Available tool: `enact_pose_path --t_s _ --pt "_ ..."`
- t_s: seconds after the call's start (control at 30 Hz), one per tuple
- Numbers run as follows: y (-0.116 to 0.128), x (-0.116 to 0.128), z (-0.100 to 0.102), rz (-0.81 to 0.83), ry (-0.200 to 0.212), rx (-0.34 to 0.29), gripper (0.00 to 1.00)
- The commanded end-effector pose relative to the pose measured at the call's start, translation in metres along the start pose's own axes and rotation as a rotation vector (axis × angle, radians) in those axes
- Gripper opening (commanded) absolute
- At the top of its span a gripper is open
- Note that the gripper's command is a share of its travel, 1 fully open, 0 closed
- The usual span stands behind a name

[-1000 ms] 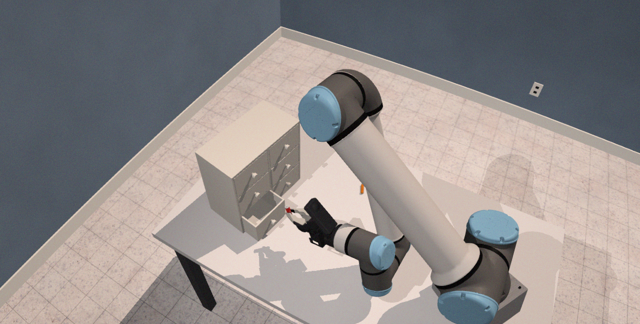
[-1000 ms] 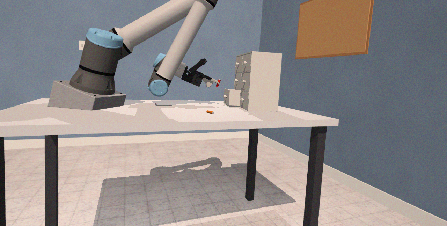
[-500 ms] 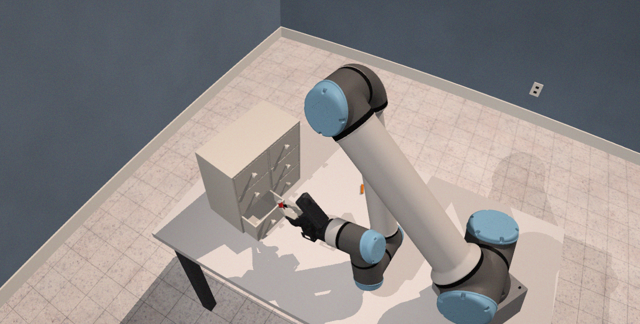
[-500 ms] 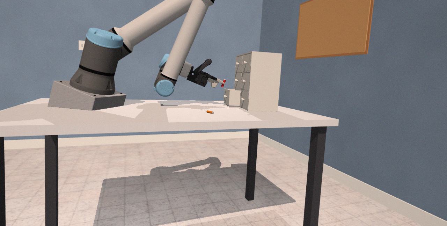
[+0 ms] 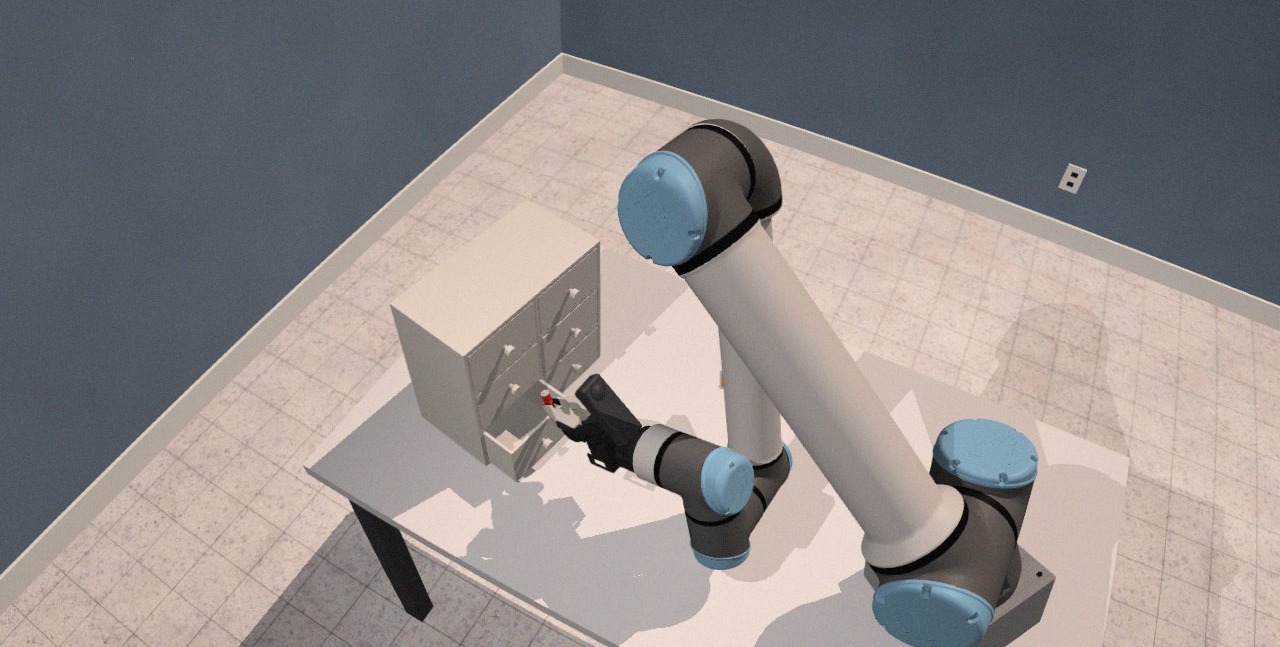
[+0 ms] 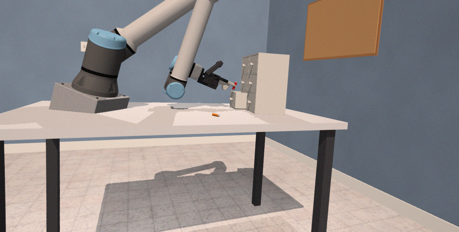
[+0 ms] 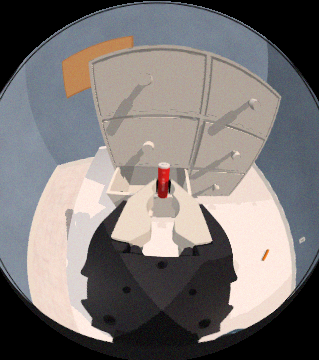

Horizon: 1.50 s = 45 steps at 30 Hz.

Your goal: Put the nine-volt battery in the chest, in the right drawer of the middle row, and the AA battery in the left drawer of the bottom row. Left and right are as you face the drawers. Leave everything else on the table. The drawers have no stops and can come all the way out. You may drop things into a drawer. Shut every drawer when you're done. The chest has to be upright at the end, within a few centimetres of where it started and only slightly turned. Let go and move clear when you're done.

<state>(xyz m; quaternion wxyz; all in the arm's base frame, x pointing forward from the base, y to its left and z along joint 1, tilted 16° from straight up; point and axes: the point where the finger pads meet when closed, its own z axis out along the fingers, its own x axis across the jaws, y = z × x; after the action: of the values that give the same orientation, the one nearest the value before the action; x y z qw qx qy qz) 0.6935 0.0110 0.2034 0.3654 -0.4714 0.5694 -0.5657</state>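
The cream chest (image 5: 501,321) stands upright at the table's far corner, with three rows of two drawers. Its bottom left drawer (image 5: 519,441) is pulled out and open; the other drawers look shut. My gripper (image 5: 553,403) is shut on a small red AA battery (image 5: 545,395) with a silver cap, held upright just above the open drawer. In the wrist view the battery (image 7: 164,179) sits between my fingertips, in front of the open drawer (image 7: 146,182). From the side, the battery (image 6: 235,84) hangs over the drawer (image 6: 238,99). I see no nine-volt battery.
A small orange cylinder (image 6: 215,114) lies on the table in front of the chest, to the right of my gripper in the wrist view (image 7: 265,255). The arm's base (image 6: 89,99) is at the table's other end.
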Motion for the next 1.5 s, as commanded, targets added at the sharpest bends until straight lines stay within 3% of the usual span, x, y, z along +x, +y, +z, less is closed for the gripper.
enact_pose_path --t_s 0.0,0.67,1.47 --pt "-0.003 0.000 0.008 0.000 0.000 0.000 0.05" --pt "-0.011 0.000 0.028 0.000 0.000 0.000 0.05" --pt "-0.012 0.000 0.031 0.000 0.000 0.000 0.05"
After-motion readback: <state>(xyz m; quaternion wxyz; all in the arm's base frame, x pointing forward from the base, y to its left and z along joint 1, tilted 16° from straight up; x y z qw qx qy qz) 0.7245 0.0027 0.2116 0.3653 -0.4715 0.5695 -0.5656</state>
